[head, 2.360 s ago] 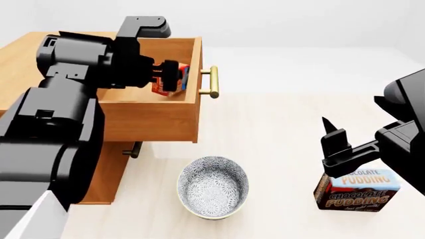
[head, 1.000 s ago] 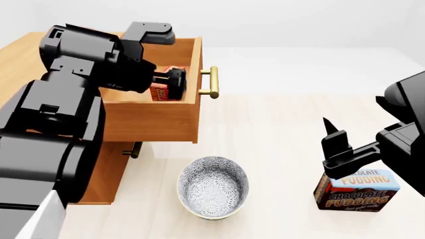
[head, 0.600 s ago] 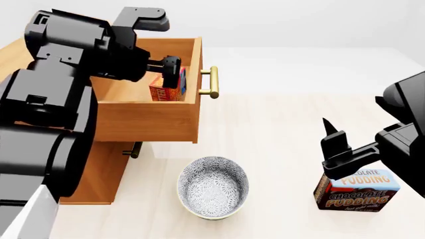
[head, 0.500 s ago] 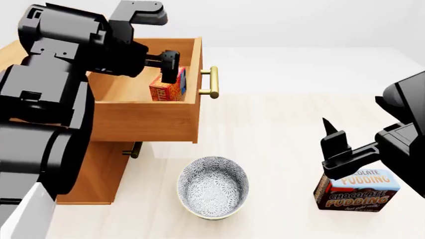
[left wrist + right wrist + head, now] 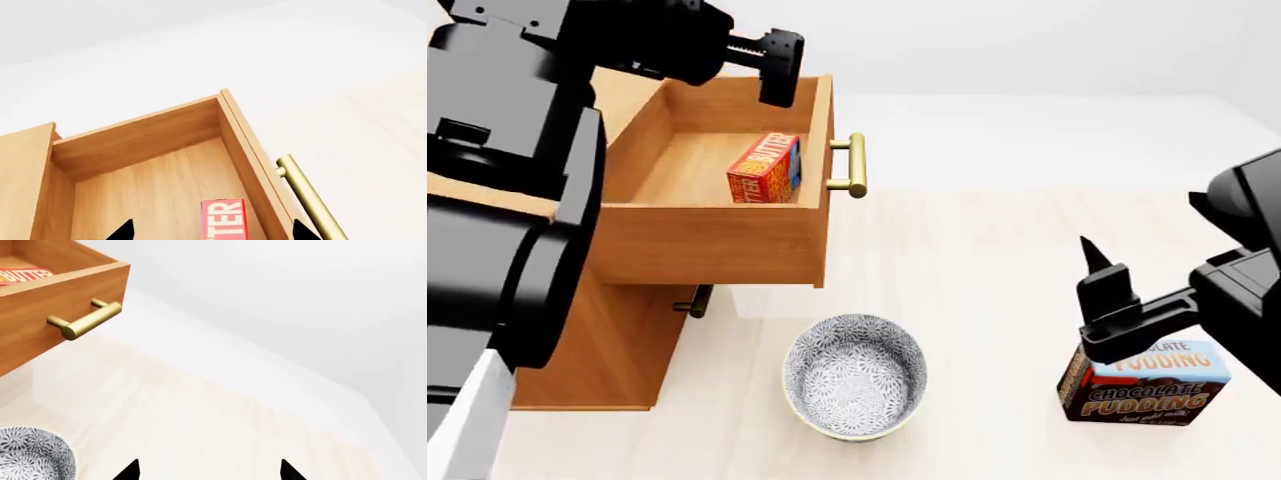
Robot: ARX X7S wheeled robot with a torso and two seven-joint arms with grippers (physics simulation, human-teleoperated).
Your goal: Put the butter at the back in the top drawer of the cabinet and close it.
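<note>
The butter (image 5: 763, 168) stands free on the floor of the open top drawer (image 5: 710, 244), close to its front panel and brass handle (image 5: 851, 166). My left gripper (image 5: 781, 65) hangs open above the drawer, clear of the carton. In the left wrist view its fingertips spread wide around the red butter (image 5: 223, 216) far below, so the left gripper (image 5: 213, 231) holds nothing. The cabinet (image 5: 614, 335) fills the left side. Over the floor at the right, my right gripper (image 5: 1101, 290) is open and empty, as the right wrist view confirms (image 5: 209, 471).
A patterned bowl (image 5: 854, 377) sits on the floor in front of the cabinet. Under my right arm stands a chocolate pudding box (image 5: 1148, 385). A lower drawer's handle (image 5: 694, 300) pokes out beneath the open drawer. The right wrist view also catches the drawer handle (image 5: 85, 320).
My left gripper let go of the butter and rose up out of the drawer. The butter now stands alone inside. The right arm has barely moved.
</note>
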